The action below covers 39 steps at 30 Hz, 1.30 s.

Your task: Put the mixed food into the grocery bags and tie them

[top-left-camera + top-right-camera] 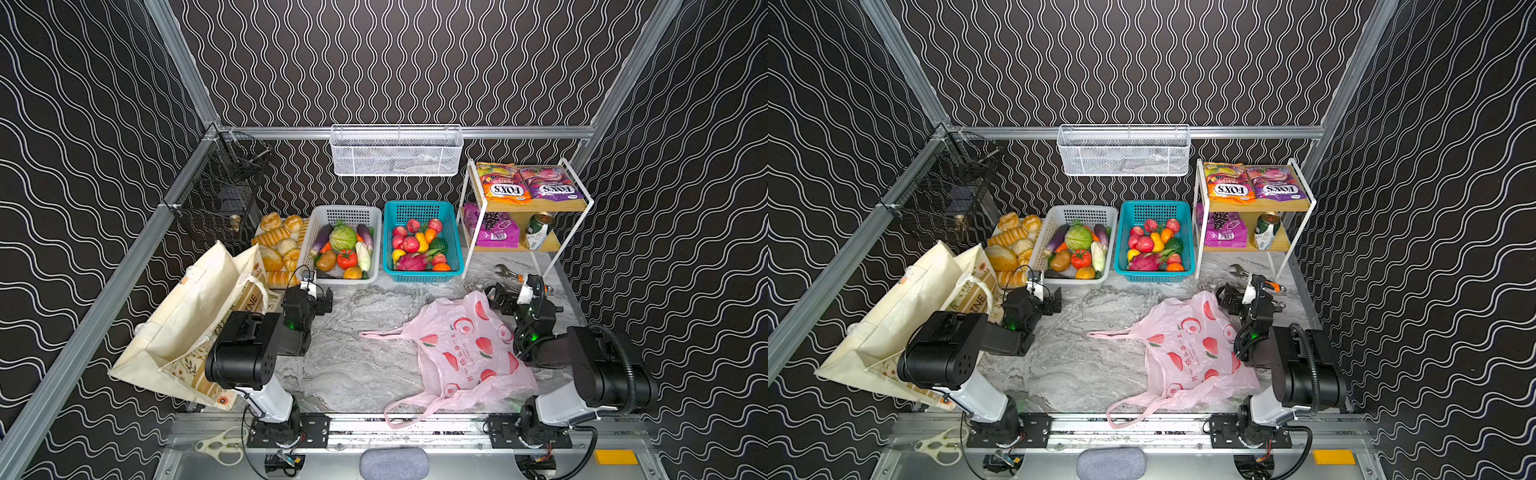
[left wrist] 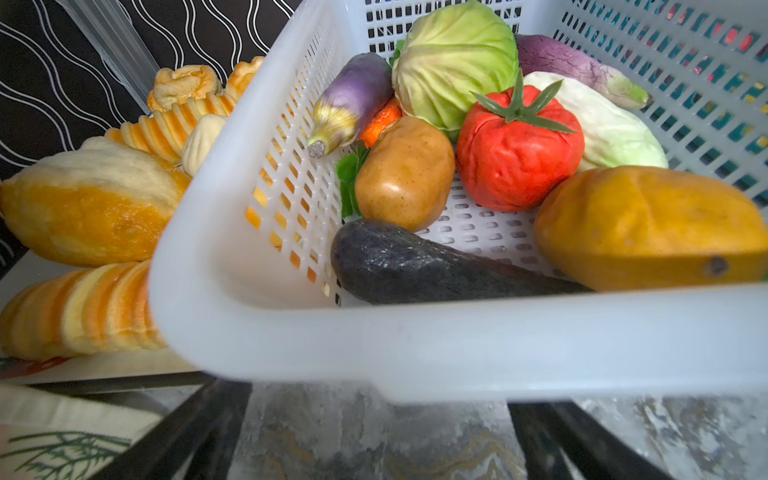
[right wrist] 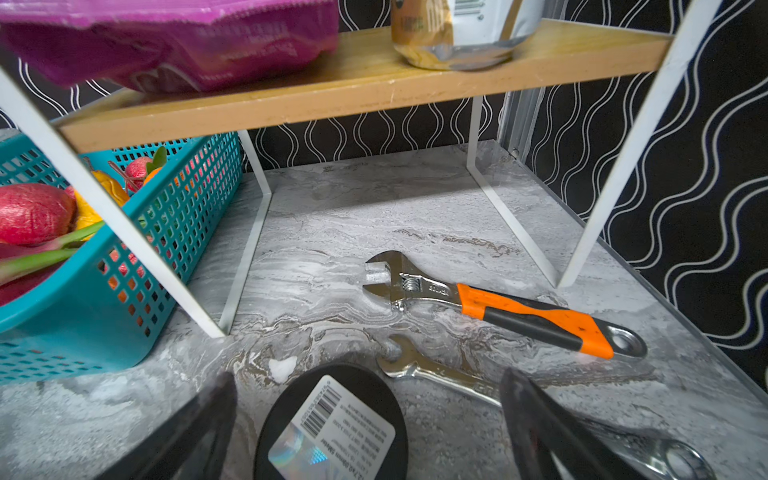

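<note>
Pink plastic bag [image 1: 465,353] lies flat near-right, mouth collapsed (canvas tote [image 1: 187,307] slumps at left), so tomato [image 1: 347,258] and cabbage [image 1: 343,237] in the far white basket [image 1: 347,212] may get dropped beside it; left jaws and right jaws spread, empty.

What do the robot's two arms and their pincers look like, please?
Both the left arm and the right arm have bulky black joint housings above a white lower link, each with a small green light near the wrist. The left pincer and right pincer are black, with a white camera mount behind each. A ribbed black hose loops along the right arm.
</note>
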Each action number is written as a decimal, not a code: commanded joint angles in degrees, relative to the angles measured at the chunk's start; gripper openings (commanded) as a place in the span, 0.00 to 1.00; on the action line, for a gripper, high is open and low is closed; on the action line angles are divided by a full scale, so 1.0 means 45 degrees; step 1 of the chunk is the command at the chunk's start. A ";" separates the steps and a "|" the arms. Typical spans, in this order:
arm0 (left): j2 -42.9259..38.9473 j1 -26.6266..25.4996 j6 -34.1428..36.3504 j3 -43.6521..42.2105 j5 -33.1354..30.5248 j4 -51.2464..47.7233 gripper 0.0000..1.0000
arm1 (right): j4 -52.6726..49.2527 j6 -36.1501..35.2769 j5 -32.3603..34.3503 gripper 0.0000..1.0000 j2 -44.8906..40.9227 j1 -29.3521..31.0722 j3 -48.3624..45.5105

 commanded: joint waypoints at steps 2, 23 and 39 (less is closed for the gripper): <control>-0.0179 0.0003 0.0313 -0.0290 0.0424 0.0741 0.99 | 0.1463 -0.0030 -0.0016 1.00 -0.0224 0.0007 -0.0483; -0.5978 -0.0759 -0.2979 0.6637 0.4255 -1.3719 0.99 | -1.5346 0.4782 -0.3439 1.00 -0.6921 -0.0013 0.6735; -0.7699 -0.0678 -0.2999 0.9458 0.3445 -1.7598 0.99 | -1.8084 0.7232 -0.3017 0.97 -0.4054 0.8301 0.7882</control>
